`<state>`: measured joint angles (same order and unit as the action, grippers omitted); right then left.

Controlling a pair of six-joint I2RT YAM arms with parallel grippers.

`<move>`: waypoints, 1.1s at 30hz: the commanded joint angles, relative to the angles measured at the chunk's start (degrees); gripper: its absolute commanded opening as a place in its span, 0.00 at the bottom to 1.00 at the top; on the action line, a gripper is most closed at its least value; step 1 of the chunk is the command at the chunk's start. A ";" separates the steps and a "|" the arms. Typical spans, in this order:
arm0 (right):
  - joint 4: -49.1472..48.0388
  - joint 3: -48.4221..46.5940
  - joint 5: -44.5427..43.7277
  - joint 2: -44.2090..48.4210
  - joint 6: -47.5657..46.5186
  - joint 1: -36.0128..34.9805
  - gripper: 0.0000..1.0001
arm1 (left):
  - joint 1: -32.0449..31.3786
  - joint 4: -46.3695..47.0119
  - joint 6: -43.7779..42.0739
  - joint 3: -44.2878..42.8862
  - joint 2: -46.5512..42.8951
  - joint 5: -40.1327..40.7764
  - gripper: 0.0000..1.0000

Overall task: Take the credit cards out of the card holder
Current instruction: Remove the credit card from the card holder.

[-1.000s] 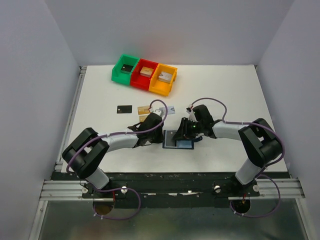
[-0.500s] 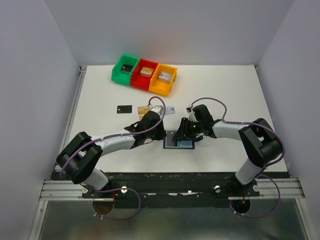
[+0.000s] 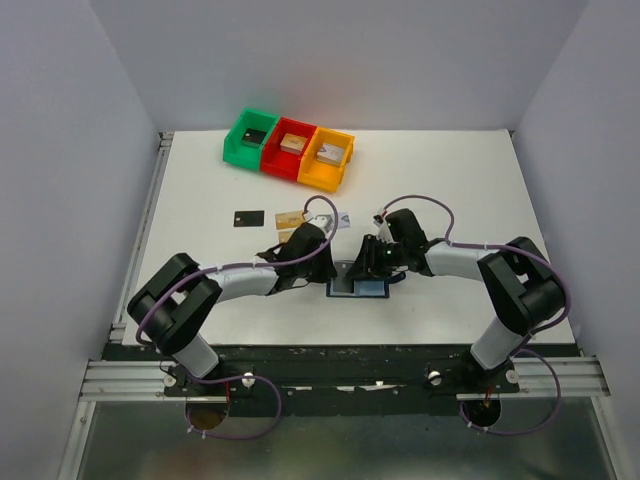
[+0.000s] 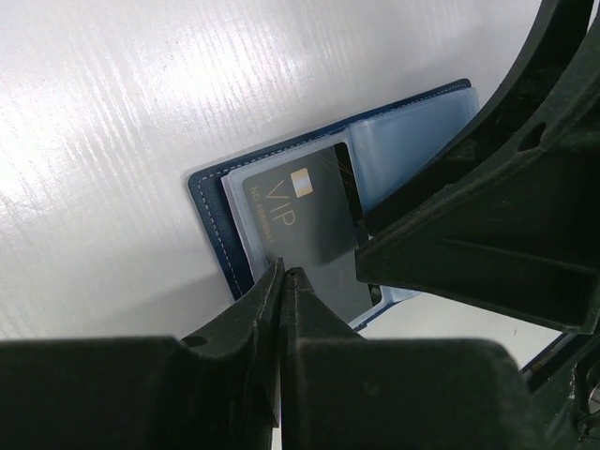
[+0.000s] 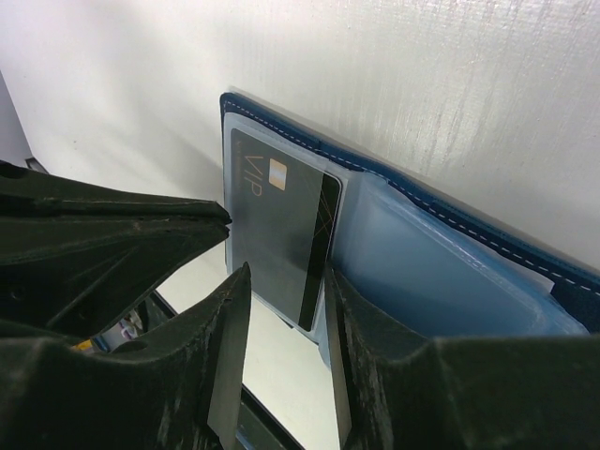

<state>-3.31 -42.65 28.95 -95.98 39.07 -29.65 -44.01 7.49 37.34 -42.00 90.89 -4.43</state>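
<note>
The navy card holder (image 3: 357,284) lies open on the table between both arms. In its pale blue sleeve sits a black credit card (image 4: 305,220) marked VIP. My left gripper (image 4: 284,272) is shut, its tips resting on that card's near edge with nothing visible between them. My right gripper (image 5: 281,281) is open and straddles the black card's (image 5: 281,225) end, one finger (image 5: 375,328) pressing the blue sleeve page (image 5: 422,272). Four other credit cards lie on the table: black (image 3: 249,218), two tan-gold (image 3: 288,218) and silver-grey (image 3: 341,218), the last partly hidden by cable.
Green (image 3: 250,136), red (image 3: 291,147) and orange (image 3: 329,158) bins stand in a row at the back left, each with a small block inside. The two wrists nearly touch over the holder. The table's near edge (image 3: 340,345) runs just below it.
The left arm's elbow dropped and stretched out, then came back. Both grippers stayed at the card holder, and the black card has not visibly moved.
</note>
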 commanded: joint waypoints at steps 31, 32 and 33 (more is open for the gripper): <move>-17.51 5.03 8.14 -3.24 7.95 -0.15 0.38 | -0.29 -4.68 2.12 -1.33 4.64 1.79 0.03; -18.30 5.21 8.49 -3.50 8.30 -0.15 0.38 | -0.29 -4.41 2.21 -1.24 4.56 1.70 0.03; -18.83 5.47 8.49 -3.86 8.39 -0.15 0.38 | -0.29 -4.06 2.21 -1.07 4.47 1.53 0.03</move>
<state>-15.53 -38.35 32.95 -97.82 45.34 -29.39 -43.99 3.84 39.11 -44.47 93.95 -3.22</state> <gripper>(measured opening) 0.385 0.047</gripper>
